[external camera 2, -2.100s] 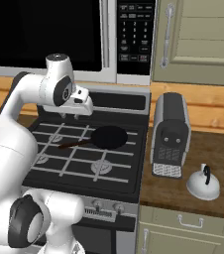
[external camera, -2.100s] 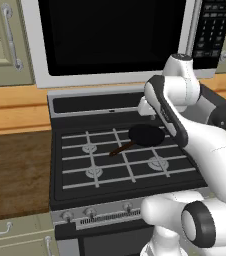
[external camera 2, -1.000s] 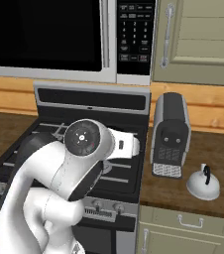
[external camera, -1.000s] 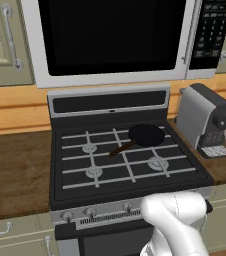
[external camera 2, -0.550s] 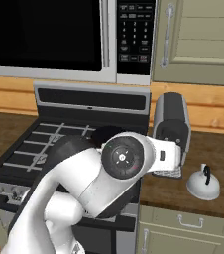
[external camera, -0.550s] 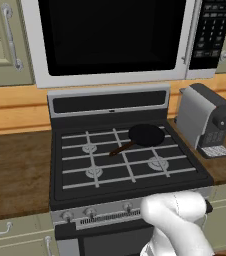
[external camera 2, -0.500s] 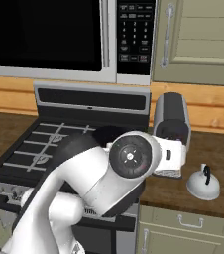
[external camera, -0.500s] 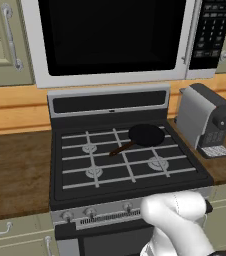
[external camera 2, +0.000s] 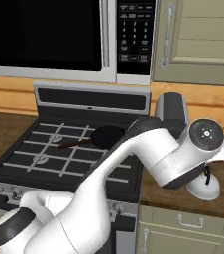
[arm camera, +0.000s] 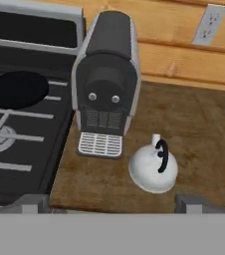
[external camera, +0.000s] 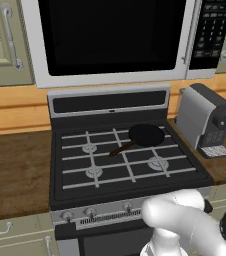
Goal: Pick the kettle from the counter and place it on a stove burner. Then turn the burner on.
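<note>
1. The kettle (arm camera: 153,169) stands upright on the table (arm camera: 204,129), to the right of the stove and just in front and to the right of the coffee machine (arm camera: 107,74), close to its drip tray but apart from it; its thin black handle (arm camera: 161,155) rises from the dome
2. In the right base view the arm's wrist hangs over the kettle (external camera 2: 204,186) and covers part of its top, so the claw is above the kettle rather than around it; the hand view looks down on the kettle from well above
3. The claw is open: its tips are wide apart at the bottom of the hand view, and nothing appears to be held
4. Judged from this, the pick has not begun; the descent onto the handle is the step in hand
5. Risk: the handle is thin, so a descent slightly off line could close on air or push the dome sideways and tip the kettle
6. Risk: the coffee machine sits near, so a wide approach from that side may strike its tray
7. Risk: the frying pan (external camera: 146,135) already occupies the rear right stove burner, so the kettle would need a free one, such as the front right stove burner (external camera: 158,163); setting it across grate bars off centre could leave it tilted
8. The knobs (external camera: 90,212) line the stove's front edge; choosing the wrong one would light another burner
</note>
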